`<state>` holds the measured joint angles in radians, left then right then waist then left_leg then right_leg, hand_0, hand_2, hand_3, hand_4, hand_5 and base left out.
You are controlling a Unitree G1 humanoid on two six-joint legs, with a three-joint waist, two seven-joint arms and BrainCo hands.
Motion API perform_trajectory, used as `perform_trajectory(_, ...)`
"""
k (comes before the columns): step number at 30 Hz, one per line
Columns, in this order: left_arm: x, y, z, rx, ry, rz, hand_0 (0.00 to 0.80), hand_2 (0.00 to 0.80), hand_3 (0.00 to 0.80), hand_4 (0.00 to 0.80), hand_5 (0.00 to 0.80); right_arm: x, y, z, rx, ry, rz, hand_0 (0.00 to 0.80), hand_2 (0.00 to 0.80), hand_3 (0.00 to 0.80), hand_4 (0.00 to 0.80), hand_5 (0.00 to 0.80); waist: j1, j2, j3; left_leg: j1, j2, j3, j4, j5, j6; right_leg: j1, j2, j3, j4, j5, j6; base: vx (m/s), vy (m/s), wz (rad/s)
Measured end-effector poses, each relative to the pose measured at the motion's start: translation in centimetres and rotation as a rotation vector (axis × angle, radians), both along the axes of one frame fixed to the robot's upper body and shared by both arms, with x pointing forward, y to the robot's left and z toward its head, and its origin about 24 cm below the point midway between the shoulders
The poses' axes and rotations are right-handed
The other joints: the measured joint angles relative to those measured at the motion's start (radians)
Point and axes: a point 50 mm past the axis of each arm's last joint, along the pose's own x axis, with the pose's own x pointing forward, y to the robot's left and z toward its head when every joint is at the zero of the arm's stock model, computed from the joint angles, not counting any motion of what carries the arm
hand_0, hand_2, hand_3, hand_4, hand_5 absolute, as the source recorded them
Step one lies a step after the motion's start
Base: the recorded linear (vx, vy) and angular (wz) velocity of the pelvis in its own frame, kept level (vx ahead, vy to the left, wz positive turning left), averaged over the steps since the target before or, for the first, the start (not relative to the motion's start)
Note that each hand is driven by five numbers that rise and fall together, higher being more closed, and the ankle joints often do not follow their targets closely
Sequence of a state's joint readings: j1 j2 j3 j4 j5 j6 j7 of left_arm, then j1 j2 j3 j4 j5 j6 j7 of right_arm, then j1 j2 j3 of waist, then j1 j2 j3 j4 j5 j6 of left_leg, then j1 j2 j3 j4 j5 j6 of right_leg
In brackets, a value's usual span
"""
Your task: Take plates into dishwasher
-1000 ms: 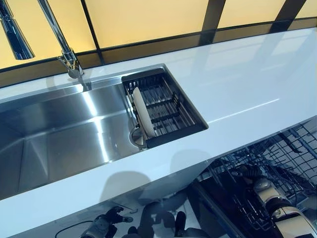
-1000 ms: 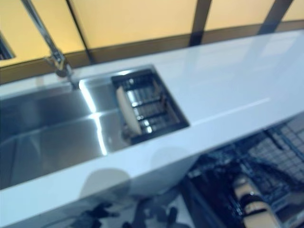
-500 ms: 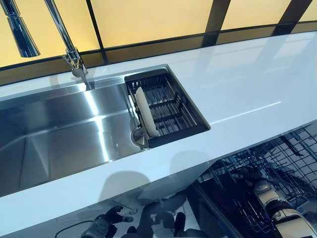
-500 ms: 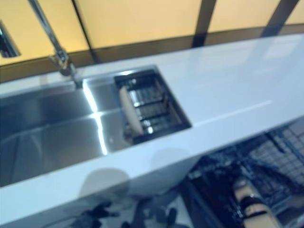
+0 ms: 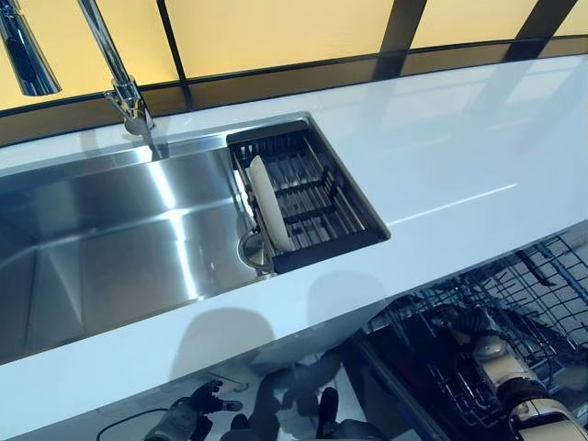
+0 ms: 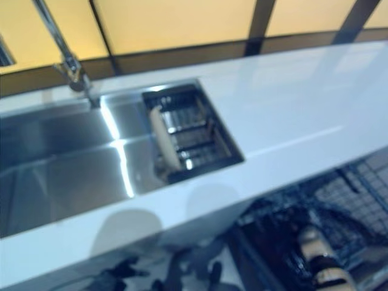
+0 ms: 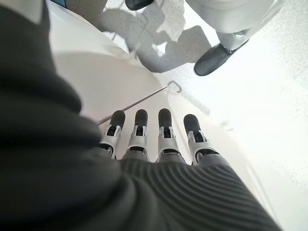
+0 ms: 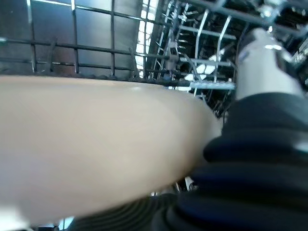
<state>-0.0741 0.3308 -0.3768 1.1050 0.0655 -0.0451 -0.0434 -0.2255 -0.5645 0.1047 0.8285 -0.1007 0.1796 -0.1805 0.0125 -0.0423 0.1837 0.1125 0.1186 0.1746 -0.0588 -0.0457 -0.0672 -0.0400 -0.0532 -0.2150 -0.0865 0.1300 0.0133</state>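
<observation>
Nothing on the counter (image 5: 459, 147) has shifted; only my head camera has swung a touch, and my right arm stays down in the dishwasher rack (image 5: 542, 285) below the counter's front edge, at its right end. In the right wrist view the plate (image 8: 96, 144), cream and seen nearly edge-on, fills the frame right up against my right hand (image 8: 262, 67). The thumb lies by its rim, and the fingers are hidden beneath, but the hand is spread open beside it rather than clamped on it. Past it stand the rack's wire tines. To set a plate in well, I would keep it upright on edge and line its rim up with a gap between two tines. I would lower it until the wire bears it, and only then ease the thumb off; let go early and it could tip or clatter. My left hand (image 7: 159, 139) hangs low beside the cabinet front with its fingers straight and empty. A second plate (image 5: 268, 216) stands on edge at the left side of the dark drainer (image 5: 340, 197) set in the right end of the sink (image 5: 110, 248).
</observation>
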Motion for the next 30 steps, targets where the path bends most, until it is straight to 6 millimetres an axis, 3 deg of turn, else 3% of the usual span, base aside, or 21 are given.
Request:
perform_trajectory(6,-0.3,0.1,0.0,-0.002,0.002,0.015,0.000,0.000,0.000,0.000,0.000,0.0,-0.6,0.8,0.014,-0.049,-0.032,0.000,0.000,0.000,0.000,0.000,0.000,-0.009,0.006,0.015,0.000,0.012,-0.008,0.000,0.000,0.002,0.002,0.009,0.000,0.000,0.000,0.010,0.004,-0.05)
perform_trajectory(18,-0.8,0.3,-0.1,-0.003,0.013,0.039,0.000,0.000,0.000,0.000,0.000,1.6,-1.5,4.7,-0.017,-0.183,-0.020,0.000,0.000,0.000,0.000,0.000,-0.023,-0.013,0.008,0.027,0.000,0.019,-0.018,0.000,0.000,0.007,0.003,0.014,0.000,-0.001,0.002,0.002,0.002,-0.01)
perform_trajectory(26,-1.2,0.5,-0.2,-0.003,0.020,0.056,0.000,0.000,0.000,0.000,0.000,1.4,-2.5,5.9,-0.020,-0.209,-0.040,0.000,0.000,0.000,0.000,0.000,-0.027,-0.014,0.009,0.037,0.001,0.035,-0.024,0.000,0.000,0.012,0.008,0.029,-0.002,-0.004,0.006,0.009,0.024,-0.05)
perform_trajectory(30,-1.4,0.5,-0.3,-0.003,0.023,0.059,0.000,0.000,0.000,0.000,0.000,1.2,-3.1,7.0,0.068,-0.257,-0.083,0.000,0.000,0.000,0.000,0.000,-0.028,-0.014,0.009,0.047,0.001,0.043,-0.025,0.000,0.000,0.012,0.009,0.034,-0.001,-0.001,0.003,0.021,0.041,-0.03)
